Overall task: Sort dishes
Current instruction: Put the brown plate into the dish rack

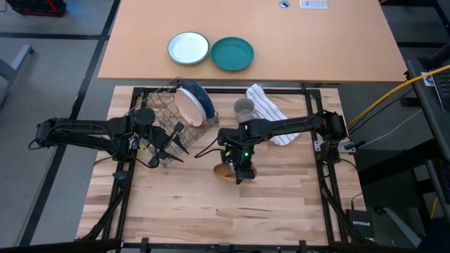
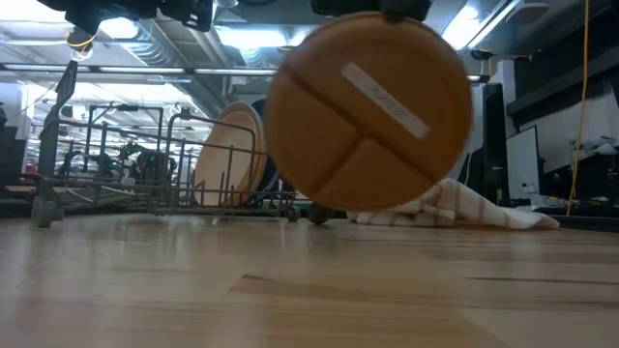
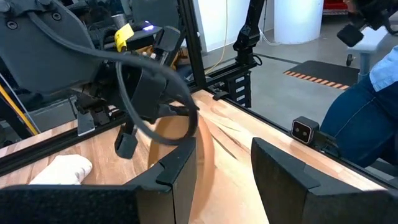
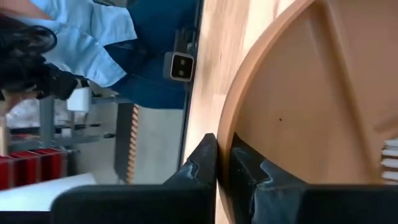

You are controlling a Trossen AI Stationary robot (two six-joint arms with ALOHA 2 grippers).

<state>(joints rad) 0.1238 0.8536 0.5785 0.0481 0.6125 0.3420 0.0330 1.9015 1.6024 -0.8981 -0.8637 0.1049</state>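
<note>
Three plates: two racked, one lifted.
Wooden plate (image 2: 368,109): on edge above mid-table, rim pinched in right gripper (image 4: 222,163) — fingers clamped on it.
Pink plate (image 1: 188,105), blue plate (image 1: 204,100): upright in dish rack (image 1: 160,112).
Left gripper (image 3: 221,168): open, empty — beside rack.

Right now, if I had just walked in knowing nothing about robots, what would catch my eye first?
Most striking is the brown wooden plate, held on edge above the middle of the wooden table, its rim pinched in the right tool. Next, the wire dish rack toward the table's back left, with a pale pink plate and a dark blue plate standing in it. The left tool waits open beside the rack.
</note>
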